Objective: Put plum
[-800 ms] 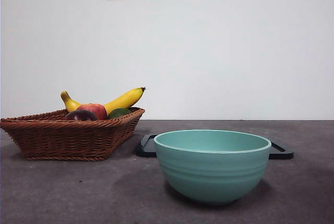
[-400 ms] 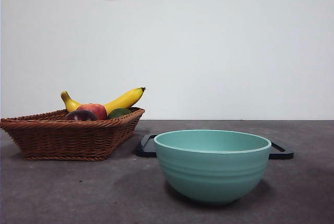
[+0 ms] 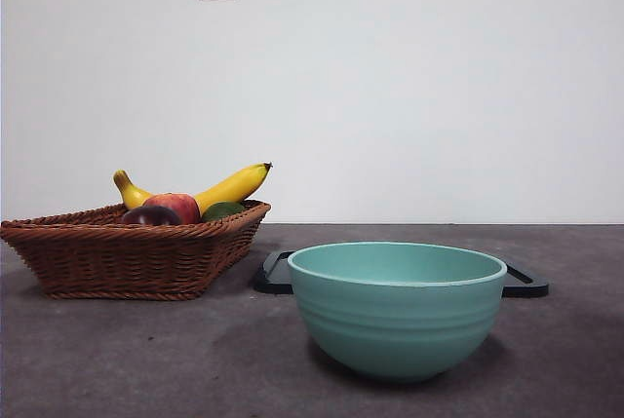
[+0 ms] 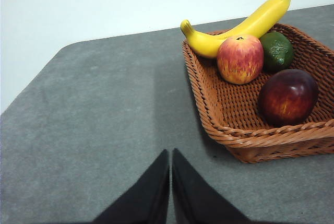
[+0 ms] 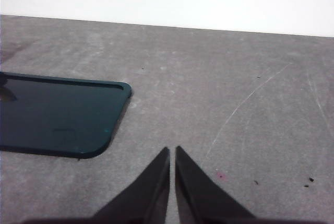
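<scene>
The plum [image 4: 287,96] is a glossy dark maroon fruit lying in the near corner of a brown wicker basket [image 4: 219,114]. In the front view the plum [image 3: 150,215] just peeks over the rim of the basket [image 3: 127,257] at the left. My left gripper [image 4: 170,153] is shut over bare table, a short way from the basket's side. My right gripper [image 5: 173,151] is shut too, hovering over grey table beside a dark tray [image 5: 57,114]. Neither gripper shows in the front view.
Sharing the basket are a banana [image 4: 240,25], a red-and-yellow apple [image 4: 240,59] and a small green fruit [image 4: 276,50]. A teal bowl [image 3: 398,306] stands in the front middle, with the dark tray [image 3: 525,282] behind it. The table's rounded corner [image 4: 62,51] lies beyond the left gripper.
</scene>
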